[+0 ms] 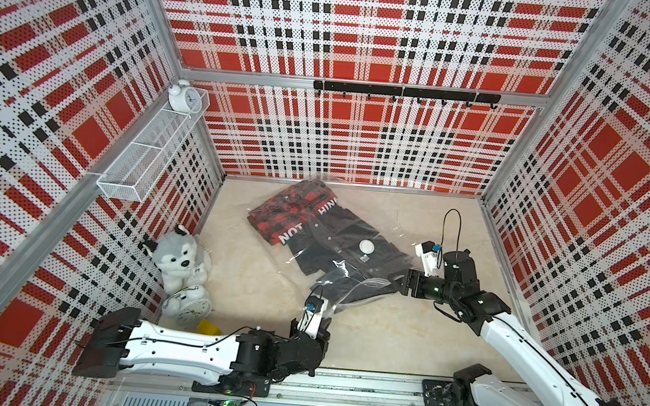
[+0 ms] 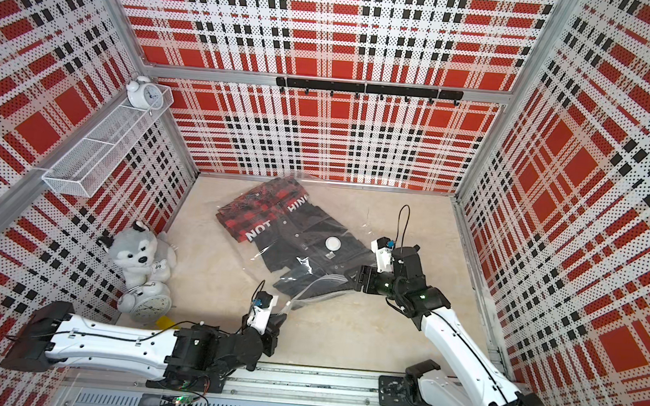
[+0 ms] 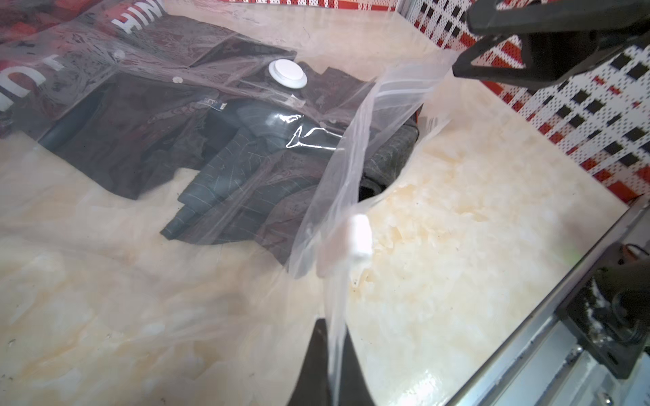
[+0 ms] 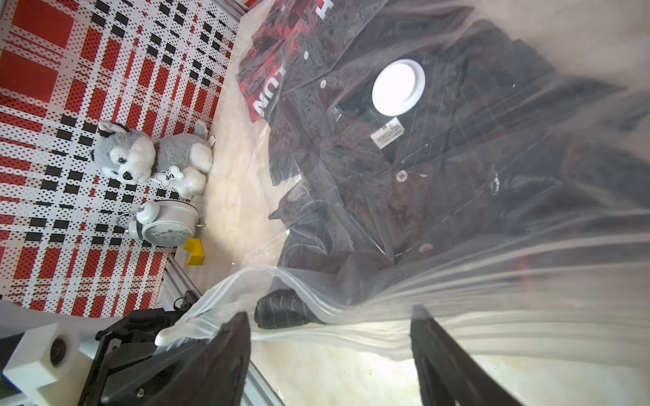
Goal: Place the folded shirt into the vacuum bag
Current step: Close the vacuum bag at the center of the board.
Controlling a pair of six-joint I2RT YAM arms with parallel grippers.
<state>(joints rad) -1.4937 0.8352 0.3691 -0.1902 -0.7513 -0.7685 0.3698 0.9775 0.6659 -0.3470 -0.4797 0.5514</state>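
Observation:
The clear vacuum bag point(image 1: 391, 234) lies flat mid-table, its round white valve point(image 1: 366, 246) facing up in both top views. The dark folded shirt point(image 1: 331, 252) shows through the plastic, beside a red plaid garment point(image 1: 282, 208). One pinstriped corner of the shirt point(image 4: 281, 309) sits at the bag's mouth. My left gripper point(image 3: 332, 351) is shut on the bag's zip edge, just past the white slider point(image 3: 358, 233). My right gripper point(image 4: 330, 313) is open at the mouth, with the loose rim lying between its fingers point(image 4: 239, 337).
A plush husky point(image 1: 178, 255), a white alarm clock point(image 1: 190, 304) and a small yellow block point(image 1: 208, 327) crowd the left wall. Higher up, a wire shelf point(image 1: 151, 148) carries another clock point(image 1: 183, 97). A black hook rail point(image 1: 405, 92) crosses the back wall.

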